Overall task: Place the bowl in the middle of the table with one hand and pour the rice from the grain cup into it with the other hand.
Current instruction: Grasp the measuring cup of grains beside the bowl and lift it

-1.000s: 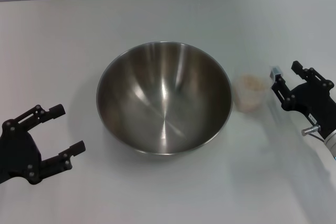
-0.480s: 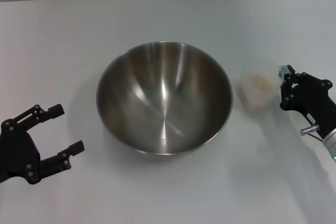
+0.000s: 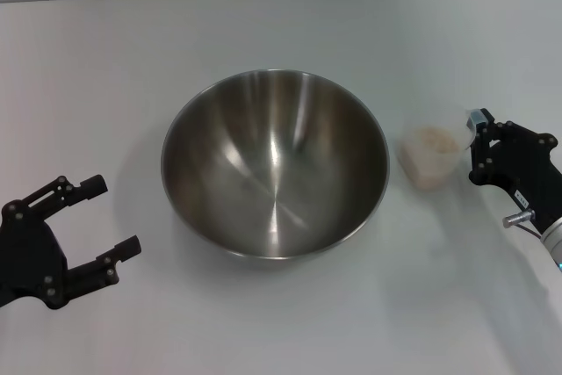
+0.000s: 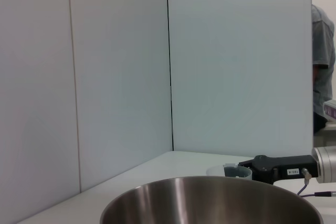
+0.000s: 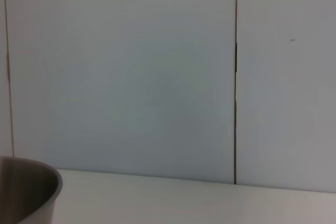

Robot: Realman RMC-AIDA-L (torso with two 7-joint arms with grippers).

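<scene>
Bowl (image 3: 275, 164): mid-bench (image 3: 263, 24), empty. Grain cup (image 3: 429, 156): just right of bowl, upright, holding rice (image 3: 430, 140). Right pincer (image 3: 474, 151): at cup's right side, gripping its rim. Left pincer (image 3: 104, 221): released, parked well left of bowl.

The steel bowl (image 3: 275, 164) sits upright and empty mid-desk (image 3: 263, 32) — shiny, wide, thin-rimmed. To its right, close but apart, stands my clear grain cup (image 3: 429, 157), upright, pale rice (image 3: 431, 140) heaped inside — its rim in my right-hand jaws.
</scene>
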